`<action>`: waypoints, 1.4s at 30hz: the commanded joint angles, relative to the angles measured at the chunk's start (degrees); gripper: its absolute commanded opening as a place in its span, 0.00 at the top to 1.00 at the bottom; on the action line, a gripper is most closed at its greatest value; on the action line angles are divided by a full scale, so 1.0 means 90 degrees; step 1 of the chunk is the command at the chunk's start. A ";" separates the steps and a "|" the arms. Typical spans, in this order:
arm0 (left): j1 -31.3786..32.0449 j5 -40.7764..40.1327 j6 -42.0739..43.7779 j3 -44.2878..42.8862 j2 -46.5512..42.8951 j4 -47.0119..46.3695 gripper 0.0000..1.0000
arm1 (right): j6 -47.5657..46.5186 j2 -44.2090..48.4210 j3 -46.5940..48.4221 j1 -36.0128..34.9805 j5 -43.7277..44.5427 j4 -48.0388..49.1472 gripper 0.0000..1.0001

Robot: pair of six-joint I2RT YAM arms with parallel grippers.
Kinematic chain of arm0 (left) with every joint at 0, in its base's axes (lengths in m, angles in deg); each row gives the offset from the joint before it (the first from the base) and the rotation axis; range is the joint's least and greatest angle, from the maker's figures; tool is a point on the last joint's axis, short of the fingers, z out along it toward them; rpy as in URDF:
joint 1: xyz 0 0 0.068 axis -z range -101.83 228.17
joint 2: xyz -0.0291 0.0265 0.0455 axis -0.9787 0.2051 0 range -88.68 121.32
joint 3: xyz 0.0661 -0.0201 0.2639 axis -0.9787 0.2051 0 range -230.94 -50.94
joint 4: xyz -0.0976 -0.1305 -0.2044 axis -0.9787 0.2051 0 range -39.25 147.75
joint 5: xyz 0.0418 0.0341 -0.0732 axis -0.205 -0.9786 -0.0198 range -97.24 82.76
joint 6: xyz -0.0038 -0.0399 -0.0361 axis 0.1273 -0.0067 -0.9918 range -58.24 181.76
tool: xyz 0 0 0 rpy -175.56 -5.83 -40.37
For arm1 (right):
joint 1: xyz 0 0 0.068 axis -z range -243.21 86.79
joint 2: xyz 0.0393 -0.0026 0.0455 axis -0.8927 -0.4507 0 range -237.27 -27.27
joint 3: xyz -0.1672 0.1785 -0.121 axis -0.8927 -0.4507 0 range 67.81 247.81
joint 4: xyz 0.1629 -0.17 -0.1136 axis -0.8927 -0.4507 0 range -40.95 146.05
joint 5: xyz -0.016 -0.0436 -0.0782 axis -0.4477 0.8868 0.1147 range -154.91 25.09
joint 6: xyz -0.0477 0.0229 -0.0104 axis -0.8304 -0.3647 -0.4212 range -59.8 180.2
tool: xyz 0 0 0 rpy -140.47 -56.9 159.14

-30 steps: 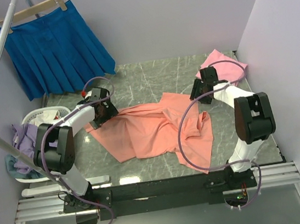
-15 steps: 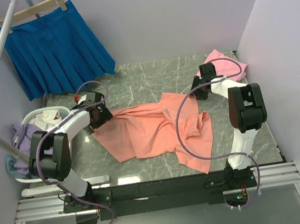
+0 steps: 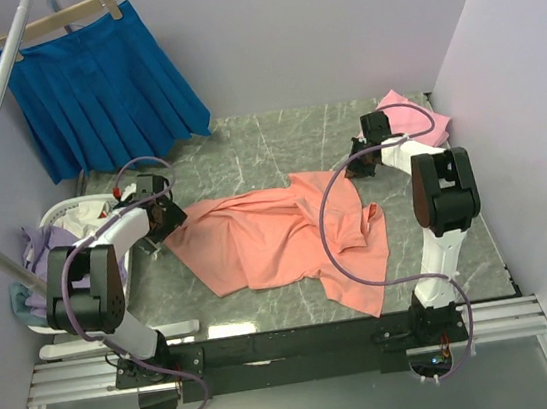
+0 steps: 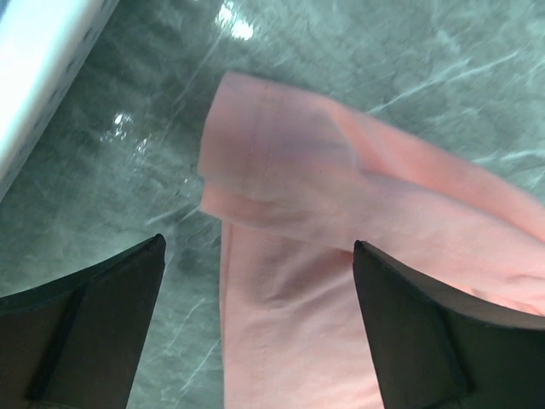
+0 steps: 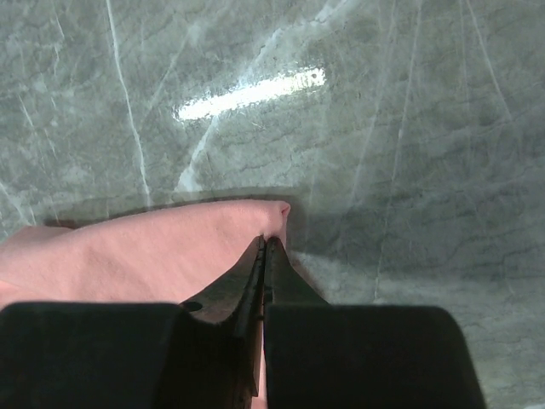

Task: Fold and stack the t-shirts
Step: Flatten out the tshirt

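Salmon-orange cotton t-shirt lies spread and rumpled, left gripper hanging wide open right over the sleeve at its left end. Right gripper is pinched tight on that shirt's far right corner, and the lighter pink folded t-shirt sits just beyond that corner.

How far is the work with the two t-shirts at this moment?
One looks finished: the pink t-shirt lies alone in the far right corner, already folded. In hand: the right gripper is shut on an edge of the salmon t-shirt, crumpled on the table; the left gripper hangs open above its sleeve. Left: fold the salmon one and stack the two.
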 commanded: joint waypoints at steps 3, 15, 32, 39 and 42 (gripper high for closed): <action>-0.0061 -0.0250 -0.0039 -0.0123 0.0179 -0.0498 0.17 | -0.0089 -0.0042 0.0246 0.0028 -0.0136 0.0016 1.00; -0.0071 -0.0426 -0.0059 -0.0162 0.0531 -0.0596 0.97 | -0.0167 -0.0091 0.0334 0.0028 -0.0264 0.0006 1.00; -0.0090 -0.0144 0.0312 -0.0533 0.0032 -0.0293 0.73 | -0.0324 0.0368 0.0432 0.0038 -0.0098 -0.0170 1.00; -0.0090 0.0013 0.0410 -0.0465 0.0160 -0.0400 0.70 | -0.0324 0.0281 0.0441 0.0038 -0.0156 -0.0179 1.00; -0.0090 0.0023 0.0430 -0.0426 0.0189 -0.0469 0.83 | -0.0334 0.0251 0.0451 0.0028 -0.0156 -0.0189 1.00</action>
